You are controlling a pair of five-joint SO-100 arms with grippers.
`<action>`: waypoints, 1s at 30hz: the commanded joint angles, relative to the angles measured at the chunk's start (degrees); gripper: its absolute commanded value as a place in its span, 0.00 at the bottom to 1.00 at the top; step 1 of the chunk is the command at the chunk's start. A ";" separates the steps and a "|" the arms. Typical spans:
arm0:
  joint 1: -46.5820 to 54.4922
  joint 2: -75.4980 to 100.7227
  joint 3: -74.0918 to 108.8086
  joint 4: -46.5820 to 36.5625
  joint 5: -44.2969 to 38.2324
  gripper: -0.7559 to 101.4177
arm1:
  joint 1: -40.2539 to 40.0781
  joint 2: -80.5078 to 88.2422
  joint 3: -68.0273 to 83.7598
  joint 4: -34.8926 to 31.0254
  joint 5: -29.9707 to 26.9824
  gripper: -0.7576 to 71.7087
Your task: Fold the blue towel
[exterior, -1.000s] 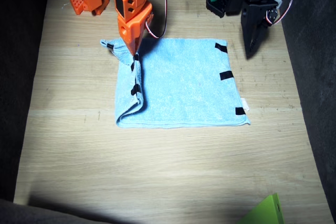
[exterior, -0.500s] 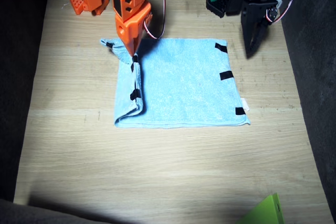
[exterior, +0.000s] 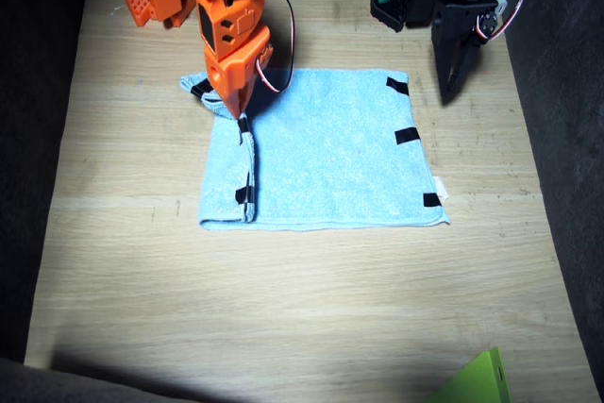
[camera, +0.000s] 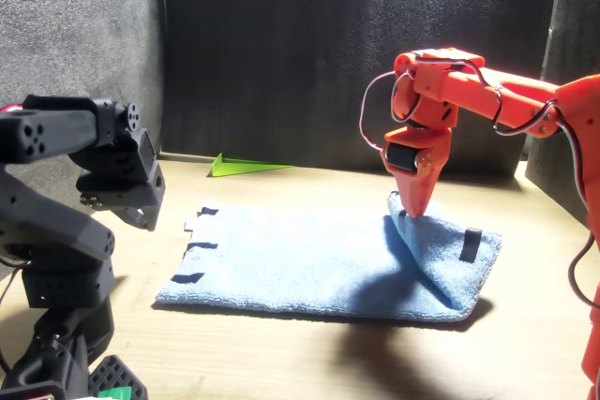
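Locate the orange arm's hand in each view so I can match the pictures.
Fixed view: the right hand sits upper left, pinching a raised ridge of the blue towel.
Front view: the same hand shows right of centre, tip down on the towel.
Shared landmark: the pinched towel ridge.

Blue towel (exterior: 330, 153): light sky-blue terry cloth, rectangular, lying mostly flat on the table. Three short black tape strips along its 3 o'clock edge; small white tag at the 4 o'clock corner. The 9 o'clock edge is lifted and folded inward, forming a raised ridge carrying more black strips. In the front view (camera: 309, 264) that flap peaks upward.
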State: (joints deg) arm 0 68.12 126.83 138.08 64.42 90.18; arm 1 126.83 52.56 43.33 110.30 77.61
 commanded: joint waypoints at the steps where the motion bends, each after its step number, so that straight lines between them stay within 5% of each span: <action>1: 0.97 1.93 0.79 0.00 0.70 0.03 | 2.46 0.44 -1.85 0.97 0.97 0.01; 30: 0.79 2.46 1.23 -0.09 0.70 0.03 | 15.56 -7.12 -0.62 1.23 -1.67 0.01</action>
State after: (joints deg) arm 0 67.94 127.88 139.04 64.25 90.18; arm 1 140.71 44.12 42.98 110.21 76.55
